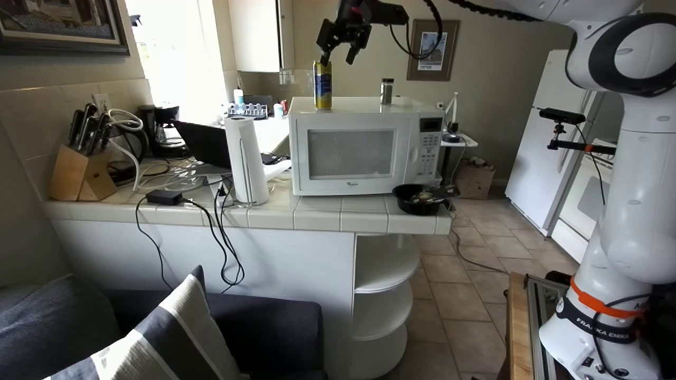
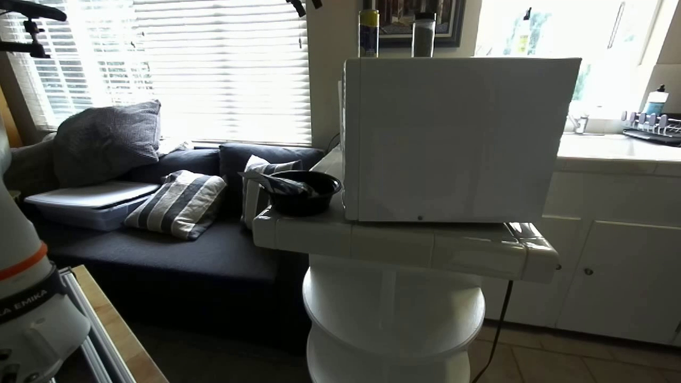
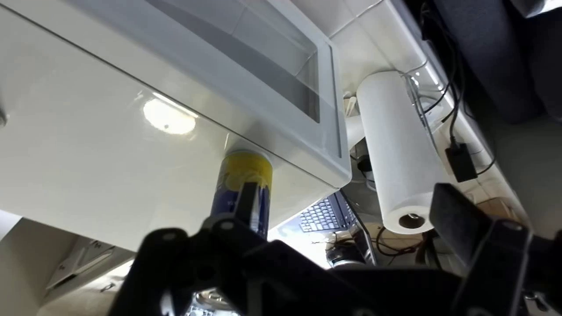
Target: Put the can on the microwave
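Upright can (image 1: pixel 323 87) stands atop the microwave (image 1: pixel 353 153), near its front edge, base bearing the weight. Gripper (image 1: pixel 338 58) above the microwave, jaws apart, gripping nothing; presumably spread to withdraw without tipping the can. Contact unclear.

Counter (image 1: pixel 317 220), pale glazed tile, joints showing along its front edge. Set directly on it, listed left to right as seen in an exterior view: one knife block (image 1: pixel 82 177), wooden, slanted; one power adapter (image 1: pixel 164 197), black, near the front edge — dark cord (image 1: pixel 138 214) draped over that edge; loose cables (image 1: pixel 174 182), tangled behind the adapter; one laptop (image 1: pixel 203 145), open, its keyboard (image 3: pixel 320 215) showing in the wrist view; one paper towel roll (image 1: pixel 250 158), white, upright, in front of the laptop; one microwave (image 1: pixel 351 153), white, boxy, windowed door facing the front edge; one bowl (image 1: pixel 417 207), round, black — in front of the microwave, near the counter's outer corner.
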Controlling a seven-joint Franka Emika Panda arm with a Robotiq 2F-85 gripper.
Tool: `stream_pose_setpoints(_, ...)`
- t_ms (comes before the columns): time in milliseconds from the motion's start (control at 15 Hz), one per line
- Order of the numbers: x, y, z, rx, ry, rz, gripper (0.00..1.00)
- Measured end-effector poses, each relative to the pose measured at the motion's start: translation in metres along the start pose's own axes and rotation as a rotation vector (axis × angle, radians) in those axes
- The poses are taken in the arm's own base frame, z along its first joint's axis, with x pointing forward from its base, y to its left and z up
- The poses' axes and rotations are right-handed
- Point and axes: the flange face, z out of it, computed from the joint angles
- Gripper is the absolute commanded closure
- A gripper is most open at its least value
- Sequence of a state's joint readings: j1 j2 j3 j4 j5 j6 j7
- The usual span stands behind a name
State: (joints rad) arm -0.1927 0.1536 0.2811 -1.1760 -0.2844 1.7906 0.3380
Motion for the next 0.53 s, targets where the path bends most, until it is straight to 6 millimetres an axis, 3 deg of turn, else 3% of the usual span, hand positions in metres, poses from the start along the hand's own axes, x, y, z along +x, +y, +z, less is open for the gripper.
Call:
stream_pose_setpoints(200, -0.016, 0.020, 0.015, 0.092, -0.055, 0.005, 0.00)
stream_pose_setpoints(533, -0.064, 0.061, 0.049, 0.098, -0.190, 0.020, 0.00)
